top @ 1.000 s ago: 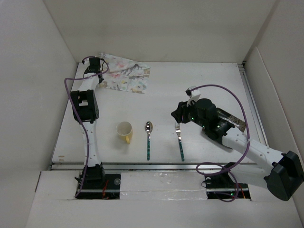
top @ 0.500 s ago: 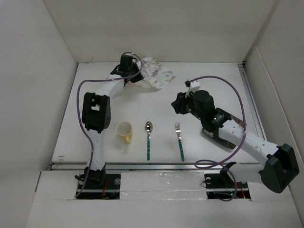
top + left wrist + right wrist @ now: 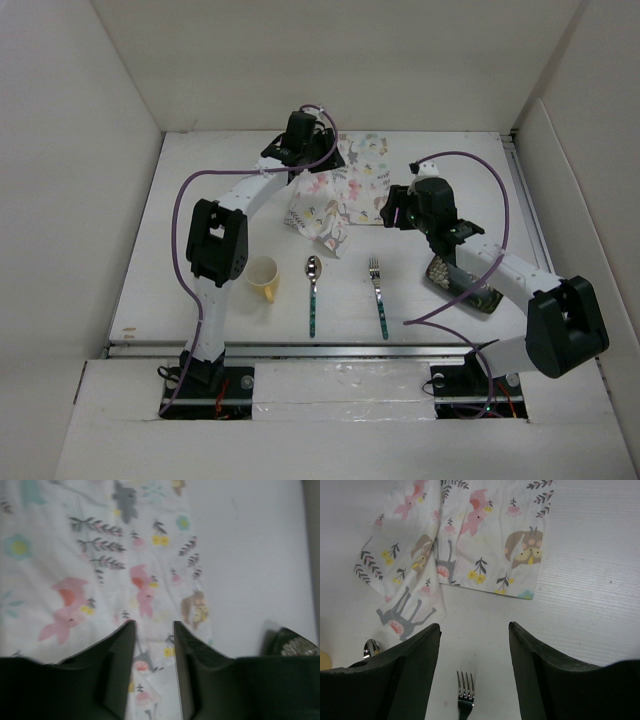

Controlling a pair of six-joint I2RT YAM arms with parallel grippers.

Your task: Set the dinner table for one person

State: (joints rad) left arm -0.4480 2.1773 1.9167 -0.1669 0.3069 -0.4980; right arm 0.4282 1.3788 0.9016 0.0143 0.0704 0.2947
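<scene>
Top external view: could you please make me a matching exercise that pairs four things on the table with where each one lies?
Things:
1. cup
2. spoon
3. fork
4. cloth mat

Places:
A. rumpled, behind the front row
B. left end of the front row
C. right end of the front row
D. middle of the front row

Pairs: 1-B, 2-D, 3-C, 4-A
</scene>
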